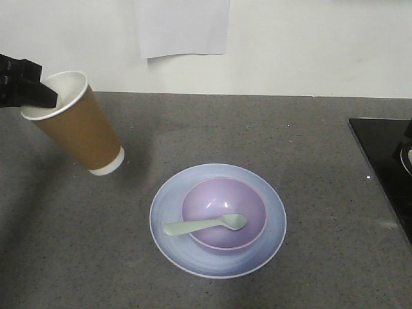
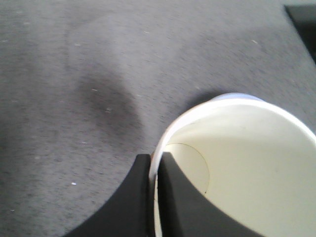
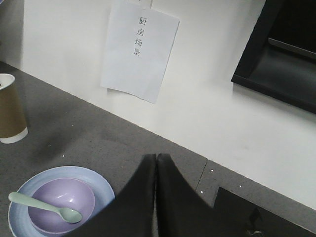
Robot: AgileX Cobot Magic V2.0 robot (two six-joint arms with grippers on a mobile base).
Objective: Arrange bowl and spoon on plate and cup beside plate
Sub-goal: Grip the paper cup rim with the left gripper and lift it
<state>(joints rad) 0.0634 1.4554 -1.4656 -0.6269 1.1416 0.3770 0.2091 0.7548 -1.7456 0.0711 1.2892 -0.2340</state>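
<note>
While the left gripper (image 1: pixel 48 96) pinches the tilted cup (image 1: pixel 80 129) by its rim at the plate's (image 1: pixel 170 199) ten o'clock, it could topple on landing; the right gripper (image 3: pixel 156 163) is clenched empty.

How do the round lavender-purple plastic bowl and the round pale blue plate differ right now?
The round lavender-purple plastic bowl is deeper and narrower; the round pale blue plate is shallow and wider. The bowl sits on the plate, while the plate rests on the grey counter. The bowl carries the pale mint-green plastic spoon, head inside and handle over its rim; the plate carries the bowl. Both are round and pastel.
</note>
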